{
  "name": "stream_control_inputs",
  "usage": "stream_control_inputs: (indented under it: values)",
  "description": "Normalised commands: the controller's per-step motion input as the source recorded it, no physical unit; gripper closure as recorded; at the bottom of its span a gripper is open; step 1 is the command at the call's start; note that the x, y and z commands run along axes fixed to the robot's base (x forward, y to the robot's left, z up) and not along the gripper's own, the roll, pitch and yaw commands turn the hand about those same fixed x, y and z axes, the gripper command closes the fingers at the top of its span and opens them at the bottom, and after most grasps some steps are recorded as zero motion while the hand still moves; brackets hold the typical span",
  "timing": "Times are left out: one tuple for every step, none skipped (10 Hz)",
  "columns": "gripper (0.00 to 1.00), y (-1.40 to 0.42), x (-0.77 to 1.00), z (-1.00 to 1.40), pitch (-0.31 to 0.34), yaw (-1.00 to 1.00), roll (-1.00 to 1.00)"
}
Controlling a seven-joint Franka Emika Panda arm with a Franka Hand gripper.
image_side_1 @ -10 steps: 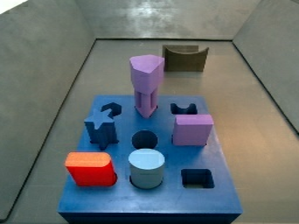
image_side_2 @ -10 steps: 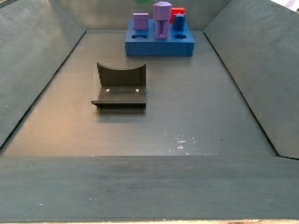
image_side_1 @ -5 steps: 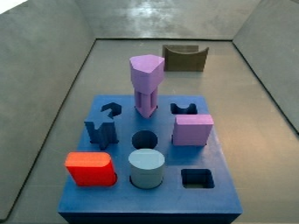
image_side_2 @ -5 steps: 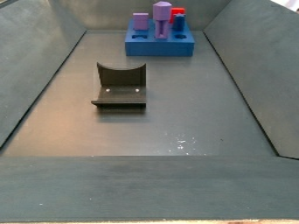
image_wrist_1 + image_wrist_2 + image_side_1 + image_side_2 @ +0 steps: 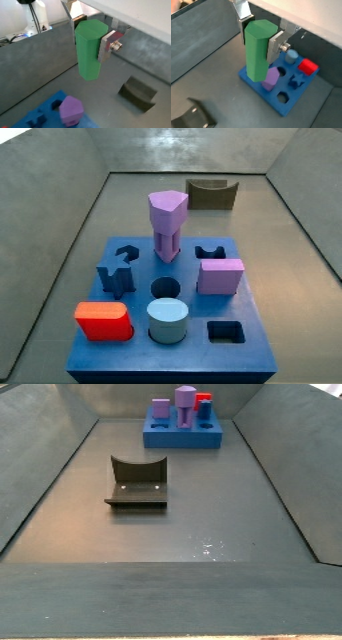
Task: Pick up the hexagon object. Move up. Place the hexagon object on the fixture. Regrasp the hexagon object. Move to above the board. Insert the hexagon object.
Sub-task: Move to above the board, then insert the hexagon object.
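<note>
The pincer (image 5: 93,42) grips the hexagon object (image 5: 89,49) by its sides, long axis vertical, high above the board (image 5: 281,92) and fixture (image 5: 141,93).

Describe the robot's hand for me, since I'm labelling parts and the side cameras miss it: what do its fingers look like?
Only the wrist views show the hand, high over the tray. Its fingers are flat silver metal plates; one carries a round silver bolt head. A pale, flat housing sits above them. No cables or markings are visible, and neither side view shows it.
</note>
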Motion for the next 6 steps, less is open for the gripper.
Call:
stream_control_inputs:
  values:
    - [1.0,0.02,-0.07,0.01,-0.051,-0.02,-0.45]
    - [1.0,0.02,-0.05,0.0,-0.046,-0.02,-0.3]
    - [1.0,0.0,0.0,0.0,0.0,0.0,0.02]
    - [1.0,0.0,0.0,0.0,-0.009,0.0,0.0]
    - [1.0,0.0,-0.34,-0.11,-0.121,0.0,-0.14]
    - [1.0,0.0,-0.5,-0.36,-0.101,-0.05,-0.18]
